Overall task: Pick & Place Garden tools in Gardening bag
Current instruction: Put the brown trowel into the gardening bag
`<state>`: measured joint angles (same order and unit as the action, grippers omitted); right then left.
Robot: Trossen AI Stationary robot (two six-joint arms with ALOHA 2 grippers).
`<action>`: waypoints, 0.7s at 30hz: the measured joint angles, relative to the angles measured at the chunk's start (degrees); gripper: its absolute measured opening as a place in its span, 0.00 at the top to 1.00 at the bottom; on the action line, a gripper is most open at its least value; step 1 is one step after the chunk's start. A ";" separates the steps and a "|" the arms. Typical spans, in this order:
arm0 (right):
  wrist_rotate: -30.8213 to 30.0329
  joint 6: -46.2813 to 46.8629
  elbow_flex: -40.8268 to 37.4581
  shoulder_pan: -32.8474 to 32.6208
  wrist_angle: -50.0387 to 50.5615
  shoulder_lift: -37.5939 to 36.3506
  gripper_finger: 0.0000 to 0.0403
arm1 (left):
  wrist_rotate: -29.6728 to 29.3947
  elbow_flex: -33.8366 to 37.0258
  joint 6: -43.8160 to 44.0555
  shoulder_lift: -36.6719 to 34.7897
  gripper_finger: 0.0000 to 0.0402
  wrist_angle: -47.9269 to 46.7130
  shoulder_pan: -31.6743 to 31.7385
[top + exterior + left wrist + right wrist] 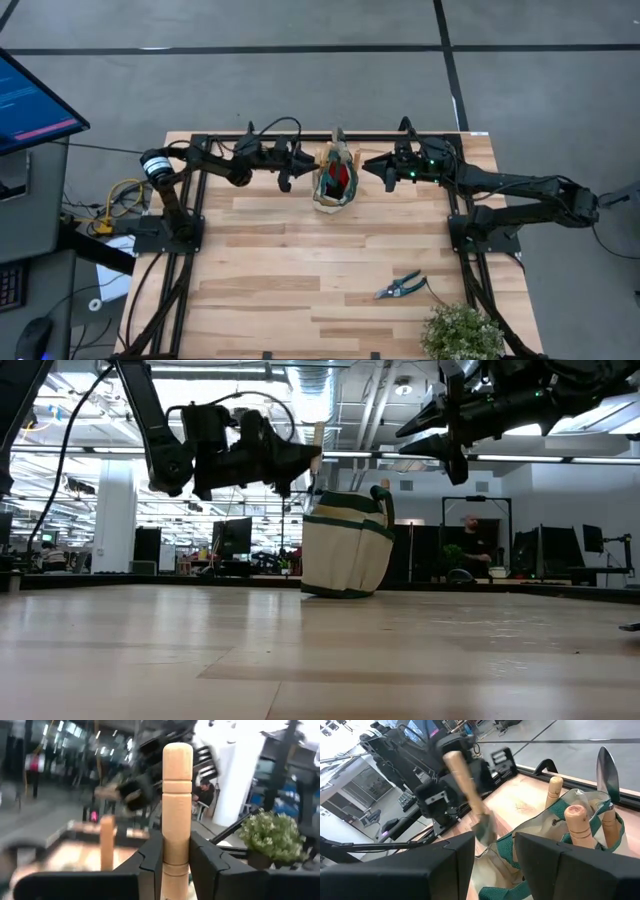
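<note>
The left gripper is closed on the wooden handle of a trowel and holds it in the air just beside the gardening bag, at the far middle of the table. In the right wrist view this trowel hangs tilted, with its blade end near the rim of the bag. So the step in hand seems to be the placing of this tool, and it is not yet let go. The bag already holds some tools: two wooden handles and one silver blade stand up out of it, and something red shows inside from above. The right gripper waits on the other side of the bag with its fingers apart and nothing between them. The pruning shears lie well apart, on the near right part of the table, near the green plant. I judge that the next move needs the trowel lowered into the bag, between the handles already there, before the fingers open. After that the shears are still to be picked.
</note>
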<state>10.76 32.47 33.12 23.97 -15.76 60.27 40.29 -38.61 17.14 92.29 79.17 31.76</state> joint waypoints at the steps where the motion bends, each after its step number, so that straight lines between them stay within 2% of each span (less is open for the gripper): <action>1: 0.00 0.02 0.00 0.00 -0.12 0.00 0.67 | -0.03 0.02 2.06 -0.70 0.84 -2.52 0.72; 5: -0.02 -0.08 0.00 0.15 -0.30 0.01 0.67 | -1.10 0.02 4.25 -7.41 0.84 -14.24 2.17; 10: -0.17 -0.43 0.00 0.17 -2.67 0.04 0.67 | -5.08 0.02 -0.95 -18.44 0.84 -25.58 0.85; 13: -1.84 -2.10 1.45 0.13 -4.21 0.07 0.67 | -8.12 -0.04 -3.25 -22.41 0.84 -30.83 0.31; 16: -5.42 -8.34 6.33 -0.35 -1.41 1.30 0.67 | -9.99 0.00 -3.41 -22.93 0.84 -36.33 -0.31; 21: -9.02 -19.47 20.08 -1.06 12.03 8.07 0.67 | -15.21 -0.02 -3.12 -22.93 0.84 -37.28 -1.51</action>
<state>1.74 13.00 53.20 22.91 -3.74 68.34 25.07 -38.63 14.01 69.36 41.89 30.25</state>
